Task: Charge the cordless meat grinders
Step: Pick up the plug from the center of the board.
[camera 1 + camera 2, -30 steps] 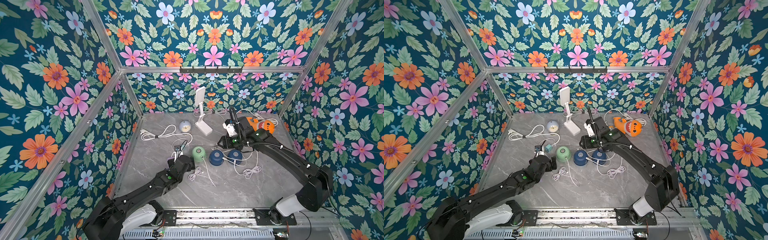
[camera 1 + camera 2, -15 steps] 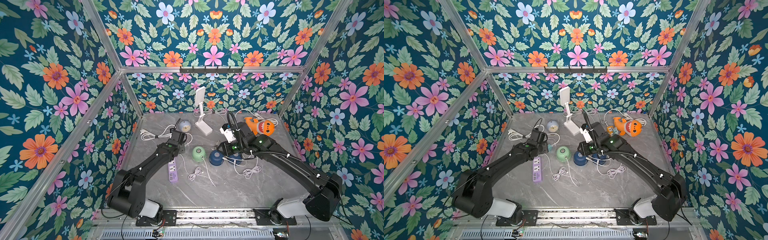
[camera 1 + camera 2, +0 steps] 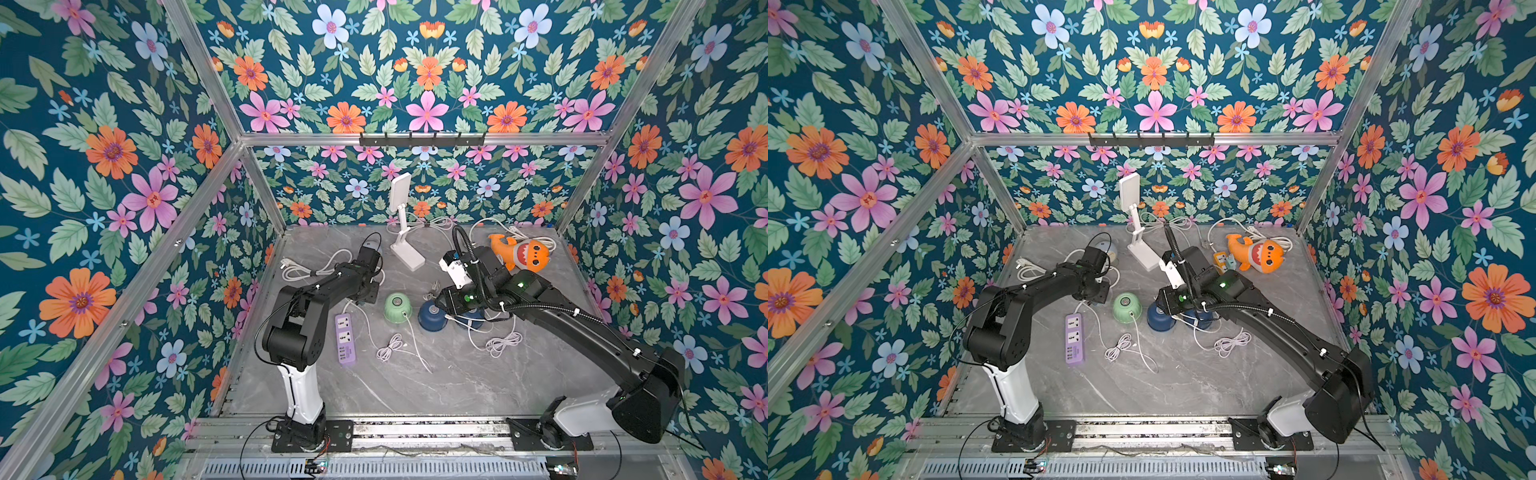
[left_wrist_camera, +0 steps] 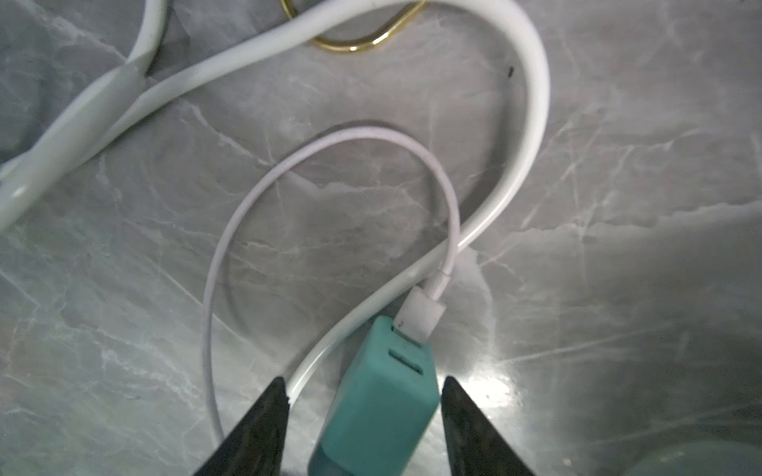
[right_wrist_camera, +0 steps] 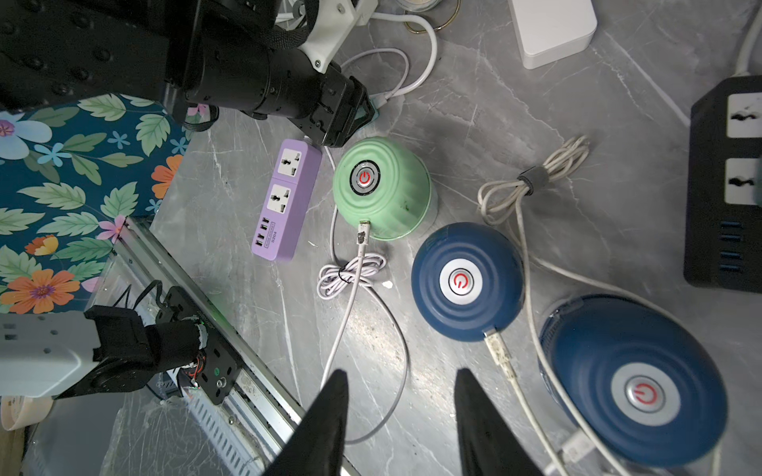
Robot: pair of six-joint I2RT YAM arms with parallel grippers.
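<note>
Three cordless meat grinders stand mid-table: a pale green one (image 3: 397, 306) (image 5: 381, 193) and a navy one (image 3: 432, 316) (image 5: 466, 280), each with a white cable in its side, and a second navy one (image 5: 635, 383), half hidden under my right arm in both top views. Left of the green grinder, my left gripper (image 4: 363, 387) (image 3: 1096, 293) is low on the table, closing on a teal plug adapter (image 4: 383, 395) that carries a white USB plug (image 4: 418, 319). My right gripper (image 5: 400, 371) hangs open over the navy grinders with nothing between its fingers.
A purple power strip (image 3: 345, 338) (image 5: 286, 206) lies left of the green grinder. Bundled white cables (image 3: 388, 347) (image 3: 503, 343) lie in front of the grinders. At the back are a white lamp (image 3: 405, 245), an orange shark toy (image 3: 519, 253), a pale-blue clock (image 3: 1106, 249) and a black power strip (image 5: 725, 185).
My left arm has folded up off the table front. Its gripper has gone to the teal adapter and closed in on it, uncovering the purple strip. The right gripper has narrowed a little.
</note>
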